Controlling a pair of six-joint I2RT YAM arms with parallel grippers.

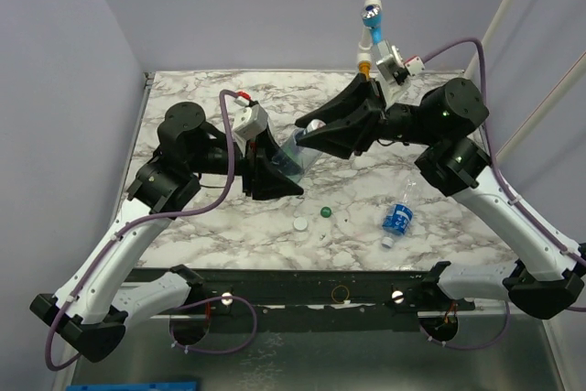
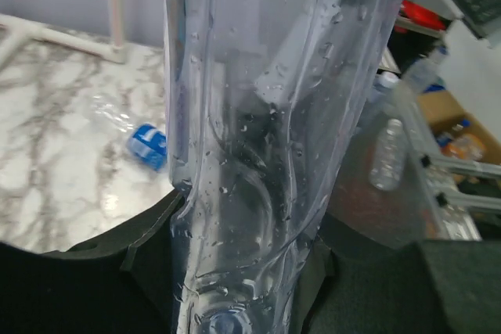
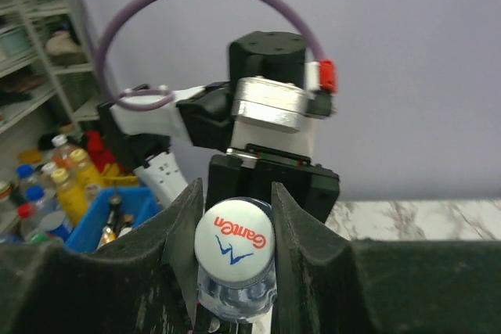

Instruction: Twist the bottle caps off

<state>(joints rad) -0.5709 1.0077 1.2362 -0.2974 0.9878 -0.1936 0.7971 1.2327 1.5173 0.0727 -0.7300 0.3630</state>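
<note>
My left gripper [image 1: 273, 171] is shut on the body of a small clear bottle [image 1: 295, 155] and holds it tilted above the table. The wet, clear bottle [image 2: 258, 154] fills the left wrist view between the dark fingers [image 2: 149, 256]. My right gripper [image 1: 308, 131] is closed around that bottle's white cap [image 3: 233, 244], which has red and blue print; a finger [image 3: 184, 232] presses on each side. A second clear bottle with a blue label [image 1: 398, 217] lies on the marble table; it also shows in the left wrist view [image 2: 145, 142]. A loose white cap [image 1: 300, 223] and a loose green cap [image 1: 324, 211] lie near the front.
A white pipe with a blue valve [image 1: 371, 17] and an orange fitting [image 1: 364, 68] stands at the table's back edge. A white frame post [image 1: 513, 6] runs along the right. Shelves with bottles [image 3: 47, 185] stand beyond the table.
</note>
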